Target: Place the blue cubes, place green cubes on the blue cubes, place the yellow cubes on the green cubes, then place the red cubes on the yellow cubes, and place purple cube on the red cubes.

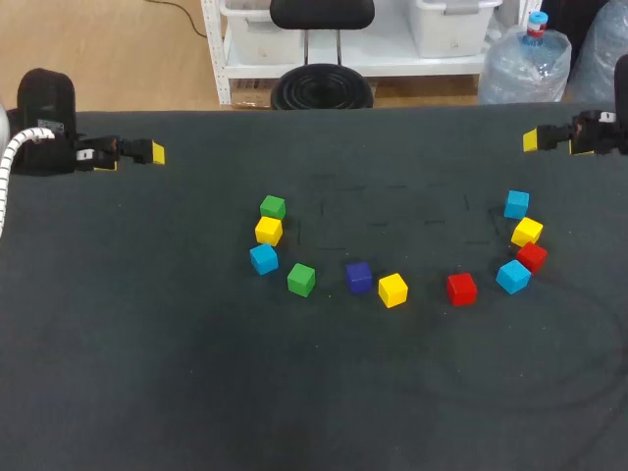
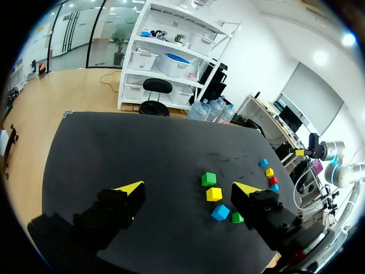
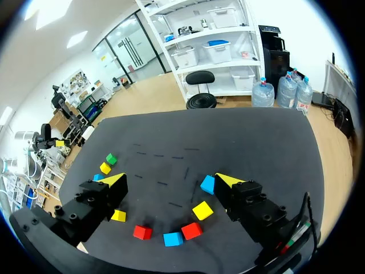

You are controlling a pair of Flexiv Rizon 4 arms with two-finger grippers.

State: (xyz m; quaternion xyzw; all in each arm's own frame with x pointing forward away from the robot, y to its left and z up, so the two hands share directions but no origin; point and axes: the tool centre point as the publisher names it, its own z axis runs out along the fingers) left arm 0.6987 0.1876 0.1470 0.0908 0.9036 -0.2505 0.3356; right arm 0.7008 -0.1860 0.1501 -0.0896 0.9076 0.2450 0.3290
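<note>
- The left claw (image 2: pixel 188 191) was held spread above the desk (image 1: pixel 147 373), with nothing between its fingers.
- Ahead of it, nearer one finger than the other, four cubes were laid in a loose line: a green cube (image 2: pixel 209 179), a yellow cube (image 2: pixel 214 194), a blue cube (image 2: pixel 220 212) and a second green cube (image 2: pixel 237 217) — the last just beside that finger's edge.
- The right claw (image 3: pixel 171 181) was likewise held spread and empty.
- A nearer blue cube (image 3: pixel 208 184) was seen close against one of its fingers; under the claw, an arc was formed by a nearer yellow cube (image 3: pixel 202 210), a red cube (image 3: pixel 191 230), another blue cube (image 3: pixel 173 238) and a second red cube (image 3: pixel 142 232).
- The purple cube (image 1: pixel 359 277) was placed between the two claws — well apart from both — with a middle yellow cube (image 1: pixel 392 289) just beside it.
- Each cube was resting directly on the desk.
</note>
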